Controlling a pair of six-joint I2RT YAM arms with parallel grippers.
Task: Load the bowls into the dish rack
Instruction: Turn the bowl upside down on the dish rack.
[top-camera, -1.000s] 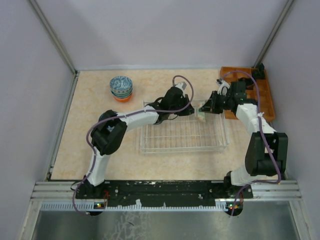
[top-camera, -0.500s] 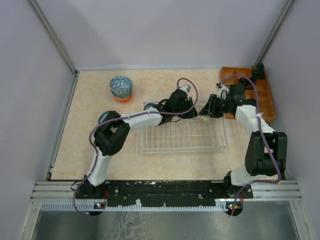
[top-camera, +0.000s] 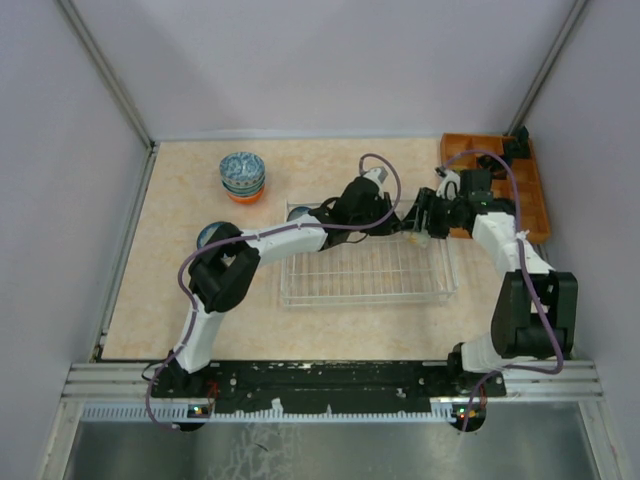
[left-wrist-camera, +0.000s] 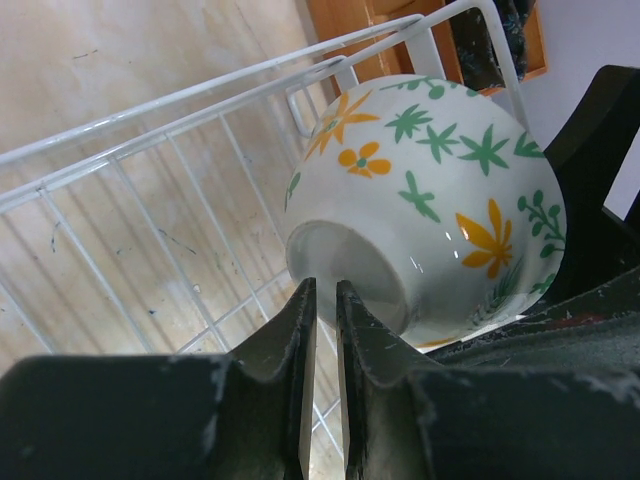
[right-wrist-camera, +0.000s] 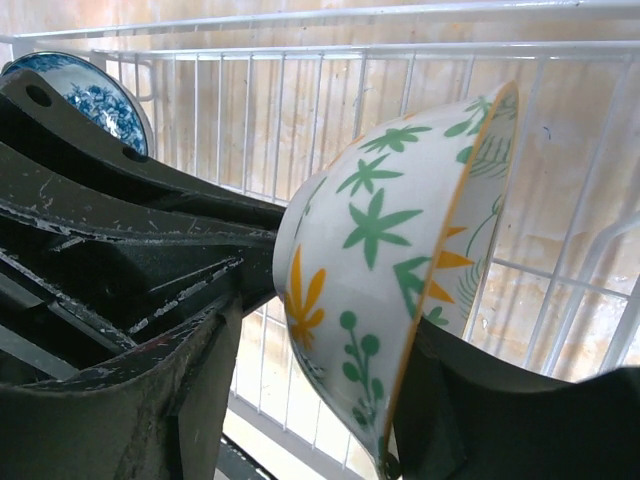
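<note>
White leaf-patterned ceramic bowl (right-wrist-camera: 390, 260) stood on edge in the far-right corner of the pale wire dish rack (top-camera: 350, 280). Right tool (top-camera: 422, 217) gaped wide around its wall; left tool (left-wrist-camera: 320, 292) sat narrow at its foot, grip unclear. Unsupported, it could topple.

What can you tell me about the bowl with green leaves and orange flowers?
The bowl is small, round, glossy white ceramic, painted with green leaves and orange flowers, its rim edged orange. It is tipped on its side in a corner of the white wire dish rack, plain foot ring showing. The left end effector seems to pinch that ring; the right end effector straddles the rim, jaws apart.
</note>
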